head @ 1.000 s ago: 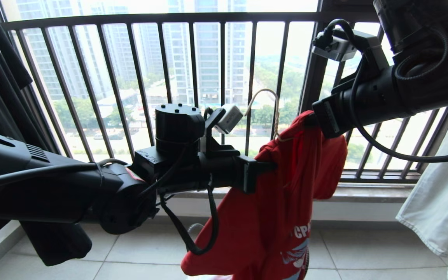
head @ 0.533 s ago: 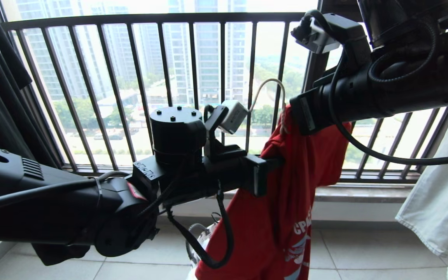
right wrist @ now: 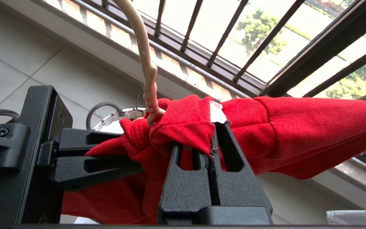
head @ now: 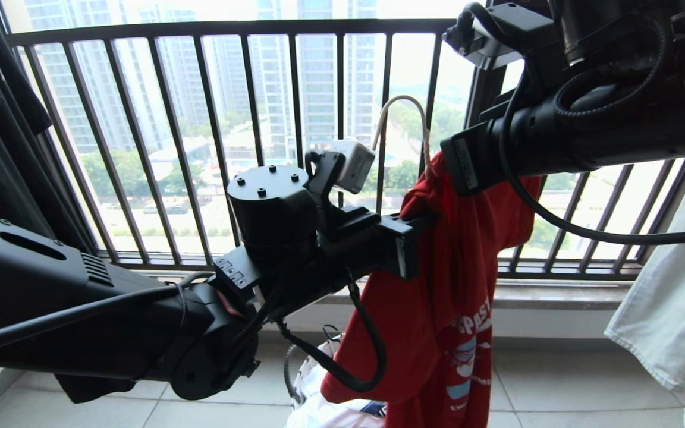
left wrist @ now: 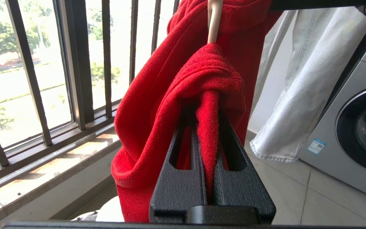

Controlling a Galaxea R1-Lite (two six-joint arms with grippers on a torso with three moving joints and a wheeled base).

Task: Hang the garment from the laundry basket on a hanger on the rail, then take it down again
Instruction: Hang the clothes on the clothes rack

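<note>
while the red t-shirt (head: 437, 297) hangs in the air in front of the dark barred window railing (head: 247, 119), both grippers grip its upper part. the left gripper (left wrist: 210, 124), reaching in from the left of the head view, has its fingers (left wrist: 178, 178) pressed together on a bunched fold of red cloth near the shirt's top. the right gripper (right wrist: 211, 140), coming from the upper right, is likewise clamped on a fold at the collar, just beside a small white label (right wrist: 217, 113). the thin off-white wire hanger (head: 405, 128) is inside the shirt, its twisted neck rising out of the collar between the two grippers and its hook standing free above the cloth, against the railing bars. the shirt's body droops down with white lettering and a blue-white graphic showing on the chest. below it, on the tiled floor (head: 556, 386), the rim of the white mesh laundry basket (head: 304, 380) shows. a pale garment (head: 669, 297) hangs at the right edge.
</note>
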